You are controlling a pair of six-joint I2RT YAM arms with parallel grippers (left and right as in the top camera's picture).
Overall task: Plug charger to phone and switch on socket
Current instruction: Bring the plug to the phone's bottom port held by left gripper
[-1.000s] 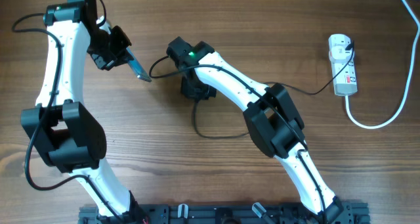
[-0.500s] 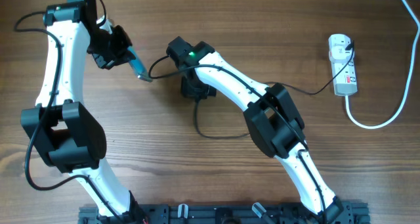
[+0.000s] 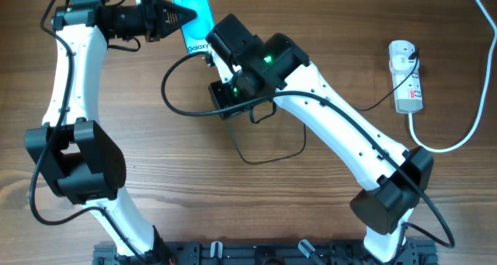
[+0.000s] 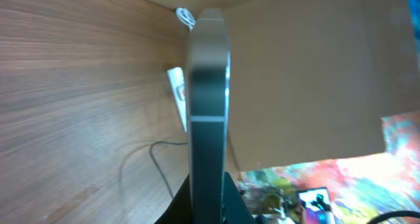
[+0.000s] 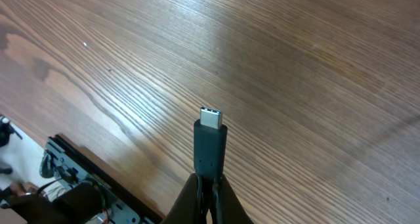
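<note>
My left gripper (image 3: 177, 16) is shut on the phone (image 3: 196, 12) and holds it up at the far edge, turquoise screen facing up, "Galaxy" end toward the right arm. In the left wrist view the phone (image 4: 209, 106) shows edge-on between the fingers (image 4: 209, 201). My right gripper (image 3: 217, 54) sits just below the phone's "Galaxy" end, shut on the charger's black plug (image 5: 210, 142), whose metal tip sticks out over the wood. The fingers (image 5: 210, 188) pinch the plug's base. The thin black cable (image 3: 168, 98) loops under the right arm. The white socket (image 3: 406, 76) lies far right.
A thick white cable (image 3: 458, 133) curves from the socket off the right edge. The socket also shows small in the left wrist view (image 4: 176, 96). A black rail (image 3: 256, 253) runs along the table's near edge. Both arms crowd the far-left middle.
My left gripper has lifted the phone toward the far edge and turned its screen upward. The right arm has lifted the plug off the table.
</note>
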